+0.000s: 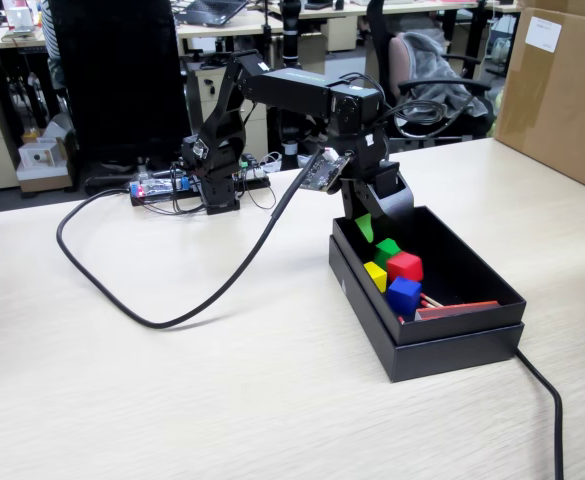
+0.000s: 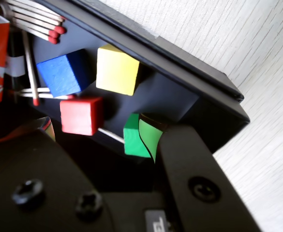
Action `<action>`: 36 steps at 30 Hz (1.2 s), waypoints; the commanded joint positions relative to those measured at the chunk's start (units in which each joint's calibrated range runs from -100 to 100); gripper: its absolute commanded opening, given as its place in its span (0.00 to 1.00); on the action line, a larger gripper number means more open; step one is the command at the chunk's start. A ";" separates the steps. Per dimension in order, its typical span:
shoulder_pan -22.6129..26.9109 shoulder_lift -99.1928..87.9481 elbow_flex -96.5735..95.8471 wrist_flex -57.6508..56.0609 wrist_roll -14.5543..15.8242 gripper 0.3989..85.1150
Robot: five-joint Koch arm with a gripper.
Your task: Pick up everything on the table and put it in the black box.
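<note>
All four glossy cubes lie inside the black box: the green cube nearest the fingers, the red cube, blue cube and yellow cube beyond it, among thin matchsticks. The fingers hang over the box's far end, spread apart and empty, probably just after release. The matte cardboard box sits on the pale wood-grain table.

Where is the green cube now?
In the wrist view the green cube lies inside the black box, right of the red cube, beside the gripper.
</note>
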 commanded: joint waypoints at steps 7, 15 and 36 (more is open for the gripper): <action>-0.98 -25.76 -1.40 0.19 -0.15 0.59; -7.86 -59.84 -26.06 18.24 -2.44 0.55; -15.68 -101.49 -78.74 40.53 -4.44 0.61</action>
